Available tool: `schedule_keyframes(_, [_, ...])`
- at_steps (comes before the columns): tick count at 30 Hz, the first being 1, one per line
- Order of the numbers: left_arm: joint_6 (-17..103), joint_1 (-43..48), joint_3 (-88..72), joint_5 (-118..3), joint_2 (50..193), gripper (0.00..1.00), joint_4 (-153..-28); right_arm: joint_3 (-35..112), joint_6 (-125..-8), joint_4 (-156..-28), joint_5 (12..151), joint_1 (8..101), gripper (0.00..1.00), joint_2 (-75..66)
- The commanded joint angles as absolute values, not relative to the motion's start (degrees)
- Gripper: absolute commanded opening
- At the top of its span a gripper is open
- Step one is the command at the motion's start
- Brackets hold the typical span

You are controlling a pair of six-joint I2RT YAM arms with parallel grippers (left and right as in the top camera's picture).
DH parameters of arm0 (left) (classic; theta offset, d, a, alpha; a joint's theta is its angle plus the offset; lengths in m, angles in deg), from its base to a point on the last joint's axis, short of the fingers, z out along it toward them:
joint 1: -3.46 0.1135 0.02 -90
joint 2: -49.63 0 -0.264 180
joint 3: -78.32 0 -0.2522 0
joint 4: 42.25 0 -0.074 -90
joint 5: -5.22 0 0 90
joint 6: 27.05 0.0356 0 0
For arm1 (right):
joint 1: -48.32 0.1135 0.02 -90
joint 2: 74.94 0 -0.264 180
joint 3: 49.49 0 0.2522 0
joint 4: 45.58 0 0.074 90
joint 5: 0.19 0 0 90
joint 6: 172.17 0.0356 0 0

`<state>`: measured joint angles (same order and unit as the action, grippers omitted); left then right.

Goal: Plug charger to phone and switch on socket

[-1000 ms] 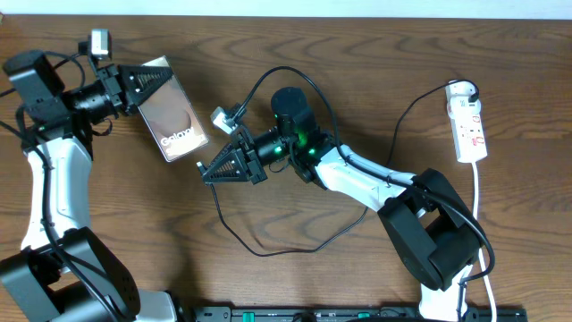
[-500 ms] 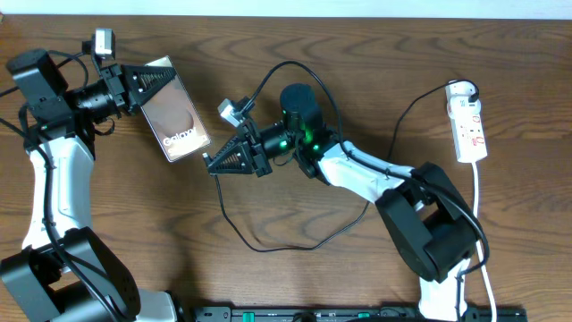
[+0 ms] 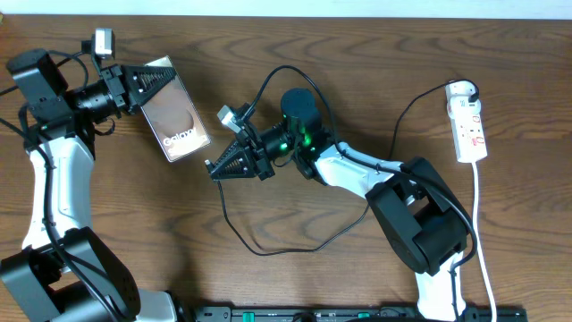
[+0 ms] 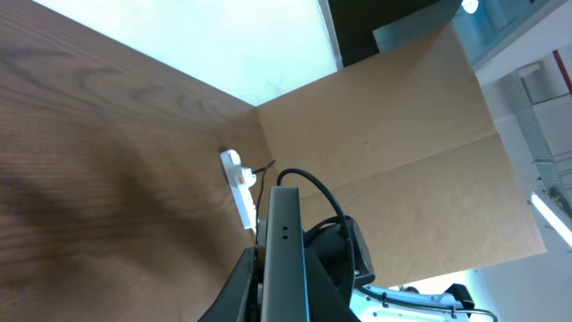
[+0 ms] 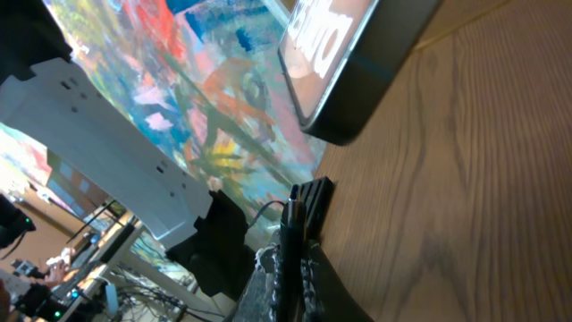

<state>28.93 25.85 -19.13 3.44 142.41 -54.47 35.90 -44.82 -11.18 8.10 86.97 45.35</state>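
Holder: left gripper (image 3: 147,82), clamped on the upper end of the phone (image 3: 174,109), upper left of frame.
Carrier: right gripper (image 3: 217,167), pinched shut on the charger (image 3: 259,249) at its plug tip (image 5: 311,199), left of centre.
Change: over the last second the right gripper has barely moved.
Gap: plug near the phone's edge, not touching.
Reading: final alignment; insertion pending.
Socket (image 3: 468,125): upper right, well apart, apparently untouched.

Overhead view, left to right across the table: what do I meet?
phone → right gripper → socket. The charger is left out: its cable loops across the middle, overlapping the right gripper.
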Motion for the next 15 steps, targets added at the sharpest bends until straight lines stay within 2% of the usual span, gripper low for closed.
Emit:
schedule_keyframes(1, [29.98,25.87,-19.48,5.26,141.38,0.07,-54.23,36.41,-42.24,-8.9,6.94,87.98,0.04,46.11])
schedule_keyframes(15, [32.17,25.28,-19.48,5.26,141.38,0.07,-54.23,36.43,-35.62,-6.13,12.78,88.04,0.04,46.11])
